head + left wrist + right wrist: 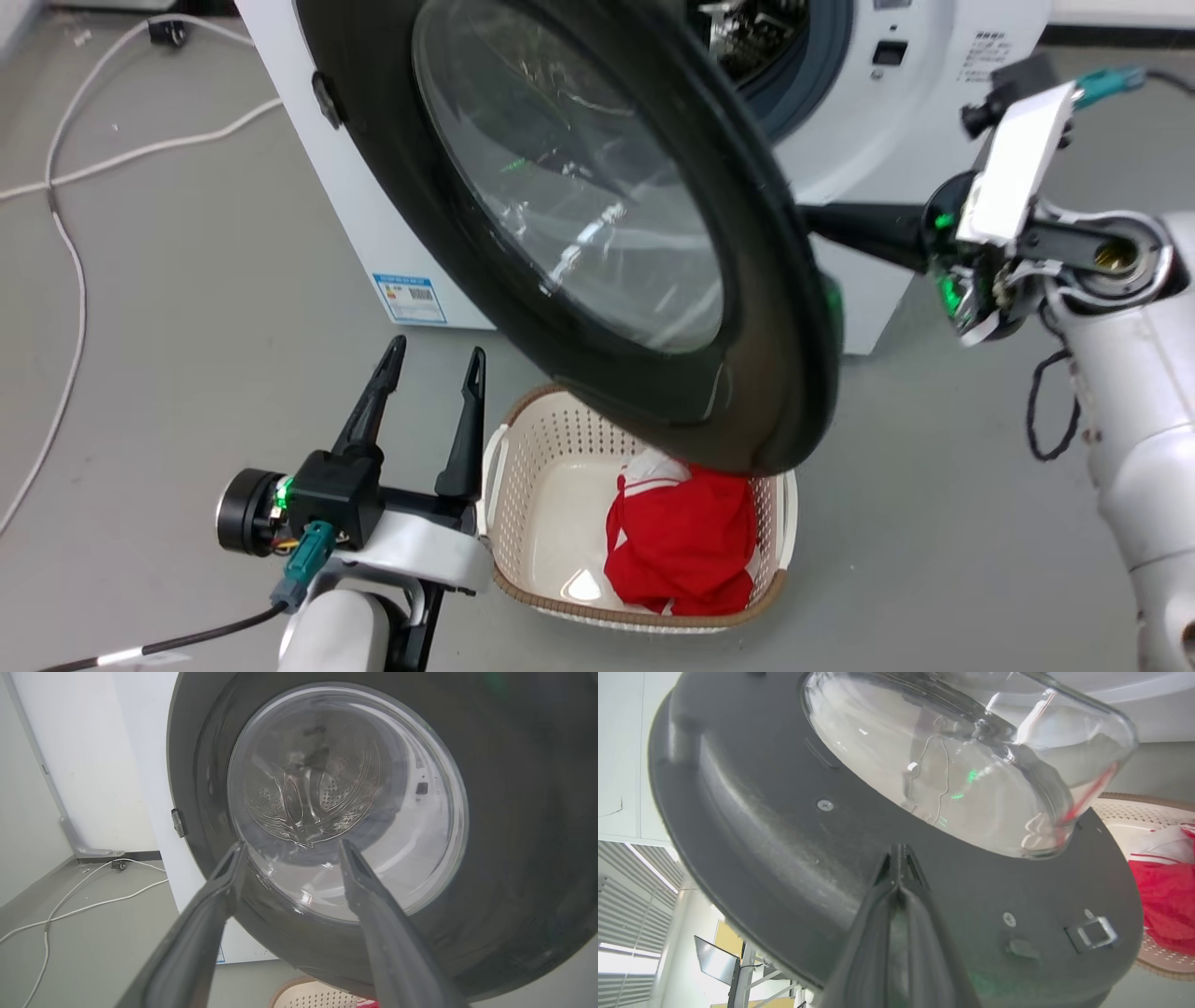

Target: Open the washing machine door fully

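Note:
The washing machine door (392,168) stands swung out from the white washing machine (896,121), its glossy black rim and clear glass bowl facing me. My right gripper (822,224) reaches in from the right behind the door's free edge. In the right wrist view the right gripper (899,847) is shut, its tips against the dark inner face of the door (761,835) just below the glass bowl. My left gripper (439,347) is open at the lower left, apart from the door. The left gripper (293,843) points at the outer face of the door (514,812).
A white laundry basket (541,467) with a red cloth (681,541) sits on the floor under the door's lower edge, right beside my left gripper. White cables (65,233) trail over the grey floor at the left. The steel drum (738,37) shows behind the door.

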